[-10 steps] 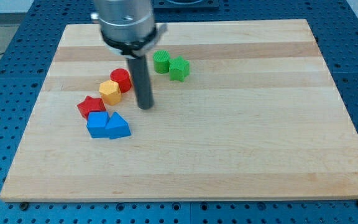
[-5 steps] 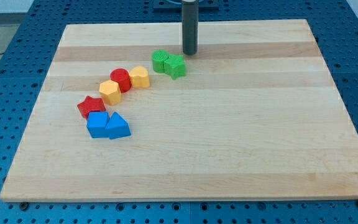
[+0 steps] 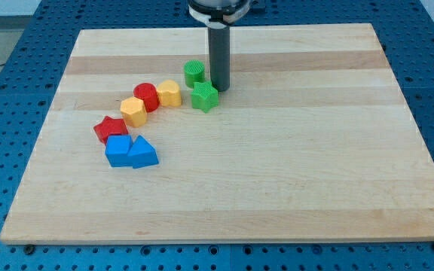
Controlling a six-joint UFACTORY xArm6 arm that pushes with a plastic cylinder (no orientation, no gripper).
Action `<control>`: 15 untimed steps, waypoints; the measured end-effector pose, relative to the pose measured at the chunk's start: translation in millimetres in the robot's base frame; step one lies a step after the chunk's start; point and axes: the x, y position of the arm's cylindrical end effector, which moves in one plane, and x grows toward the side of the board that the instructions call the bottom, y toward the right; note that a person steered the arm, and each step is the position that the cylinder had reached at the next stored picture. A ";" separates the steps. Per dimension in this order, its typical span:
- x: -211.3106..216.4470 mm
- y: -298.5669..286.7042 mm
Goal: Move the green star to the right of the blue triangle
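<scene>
Straight dark grey rod [image 3: 218, 56], silver collar above.

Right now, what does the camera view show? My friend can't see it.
My tip sits just above-right of the green star on a wooden board. Lower left lies the blue triangle, beside a blue block.

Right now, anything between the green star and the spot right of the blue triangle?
Nothing visible. My tip sits at the green star's upper right edge. The board between the star and the spot right of the blue triangle is bare; the yellow block and red cylinder lie left of that path.
</scene>
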 end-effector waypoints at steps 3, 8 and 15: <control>53.7 -5.0; 166.5 28.4; 184.4 -67.4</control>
